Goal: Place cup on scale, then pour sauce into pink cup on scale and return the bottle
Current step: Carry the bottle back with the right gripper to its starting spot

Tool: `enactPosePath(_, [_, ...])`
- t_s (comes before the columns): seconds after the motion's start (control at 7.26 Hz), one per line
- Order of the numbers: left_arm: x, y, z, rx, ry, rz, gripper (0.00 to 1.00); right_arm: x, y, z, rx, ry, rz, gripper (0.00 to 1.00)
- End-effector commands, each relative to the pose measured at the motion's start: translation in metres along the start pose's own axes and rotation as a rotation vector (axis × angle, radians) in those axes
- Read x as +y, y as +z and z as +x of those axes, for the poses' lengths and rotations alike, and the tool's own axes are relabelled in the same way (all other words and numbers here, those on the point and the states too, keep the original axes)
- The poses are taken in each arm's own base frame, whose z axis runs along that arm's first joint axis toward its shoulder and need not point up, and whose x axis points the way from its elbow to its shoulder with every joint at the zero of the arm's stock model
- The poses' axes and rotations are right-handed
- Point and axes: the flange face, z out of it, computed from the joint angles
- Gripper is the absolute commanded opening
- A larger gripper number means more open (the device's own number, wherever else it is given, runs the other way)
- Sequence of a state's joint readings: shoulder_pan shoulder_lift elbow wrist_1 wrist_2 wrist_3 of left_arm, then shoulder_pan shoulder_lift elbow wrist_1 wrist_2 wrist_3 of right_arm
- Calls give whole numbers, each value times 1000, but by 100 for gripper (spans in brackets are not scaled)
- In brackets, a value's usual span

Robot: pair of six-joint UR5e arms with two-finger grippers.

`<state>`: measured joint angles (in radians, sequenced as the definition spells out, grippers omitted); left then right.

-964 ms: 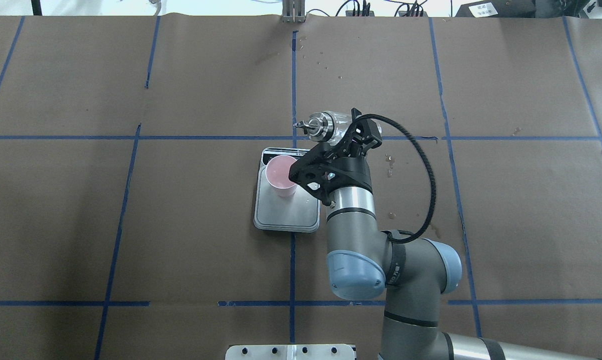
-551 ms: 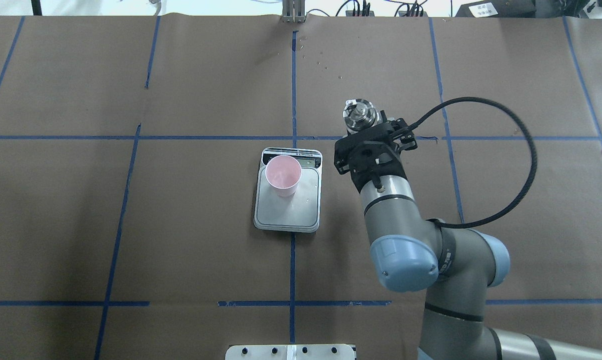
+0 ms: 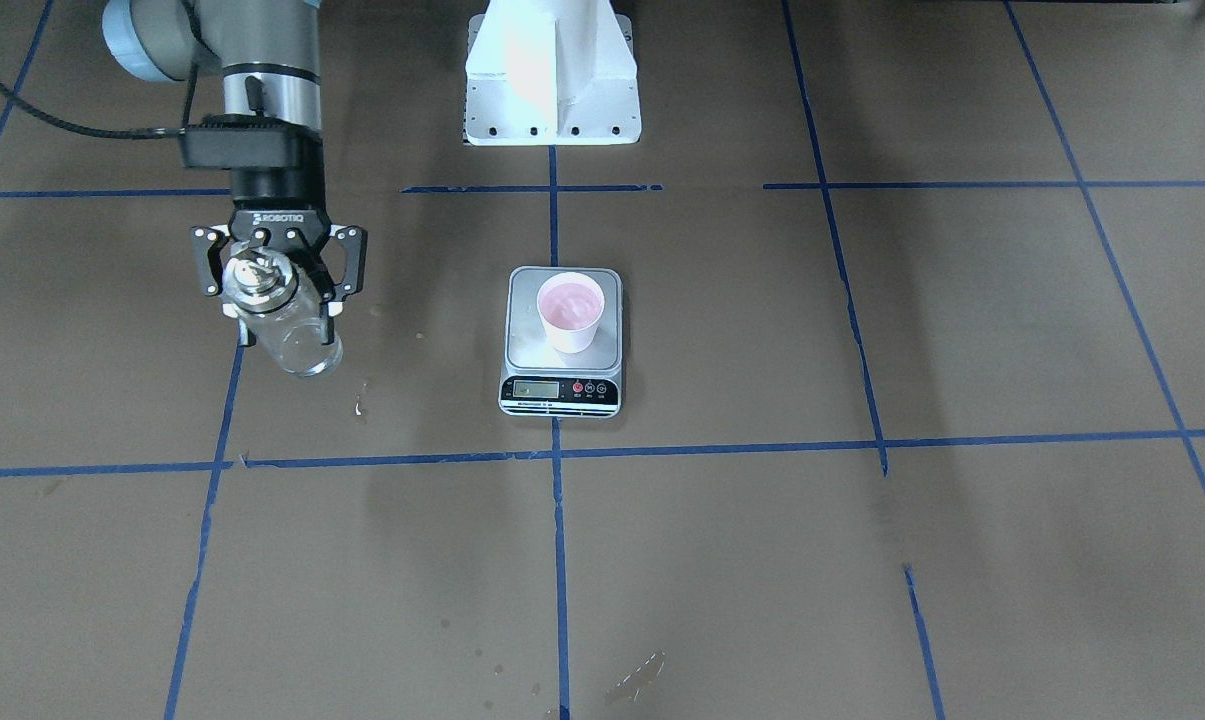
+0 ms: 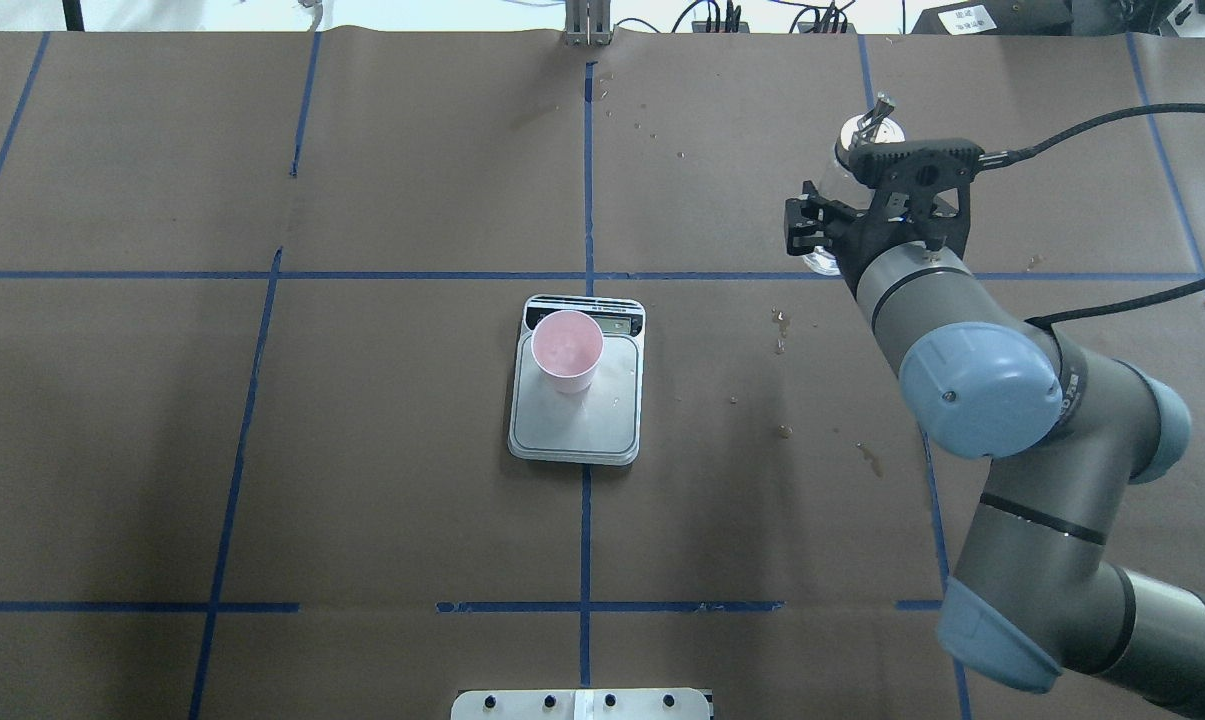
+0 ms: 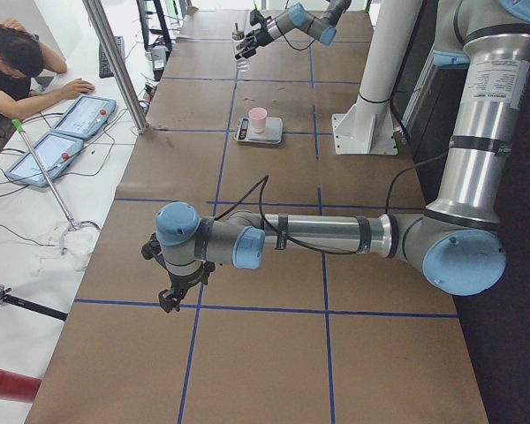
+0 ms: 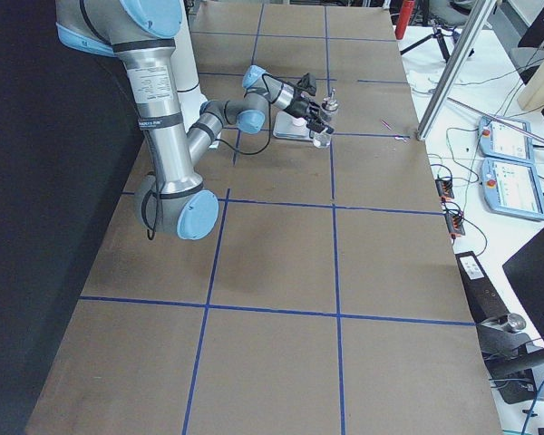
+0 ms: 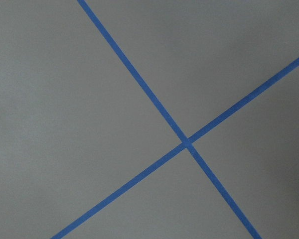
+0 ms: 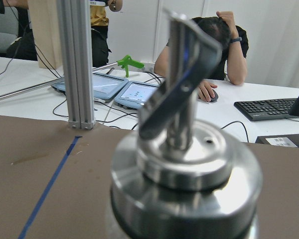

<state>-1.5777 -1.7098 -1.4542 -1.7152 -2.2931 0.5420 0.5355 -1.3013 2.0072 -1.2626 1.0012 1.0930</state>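
Note:
The pale pink cup (image 4: 566, 350) (image 3: 569, 310) stands on the silver scale (image 4: 577, 425) (image 3: 560, 392) at the table's middle, on the end nearest the display. My right gripper (image 4: 842, 215) (image 3: 280, 300) is shut on the clear bottle (image 4: 860, 138) (image 3: 304, 348), well to the right of the scale and farther back. The bottle is roughly upright with its silver collar and spout (image 8: 184, 164) on top. My left gripper (image 5: 168, 296) shows only in the exterior left view, far from the scale; it is open.
Small wet spots (image 4: 780, 330) mark the brown paper right of the scale. My left arm (image 5: 291, 234) stretches low over the table's left end. The white robot pedestal (image 3: 550, 70) stands at the near edge. An aluminium post (image 4: 587, 25) and operators (image 5: 18, 62) are past the far edge.
My right arm has carried the bottle away from above the cup, to the right and farther back. The bottle went from tilted toward the cup to roughly upright. Cup and scale are unmoved.

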Motion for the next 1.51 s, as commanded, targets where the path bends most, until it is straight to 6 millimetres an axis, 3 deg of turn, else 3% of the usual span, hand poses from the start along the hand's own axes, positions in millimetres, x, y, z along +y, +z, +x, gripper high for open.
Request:
enactPosePath(0.0, [-5,-11,3,-13,11,17,100,17,32,49,129,104,-92,0])
enactPosePath(0.14, [-10,-17,7,-21,22,27,100,24,36,49,132,196,-119,0])
enactPosePath(0.41, [-9,-19,7,-22,20,28,100,36,47,54,160,204,-130,0])
enactPosePath(0.69, [-9,-20,6,-24,20,30,100,66,50,86,215,225,-130,0])
enactPosePath(1.1, [-9,-20,6,-24,20,30,100,117,26,58,191,175,-35,0])
enactPosePath(1.38, [-9,-20,6,-24,20,30,100,126,25,57,195,160,-34,0])
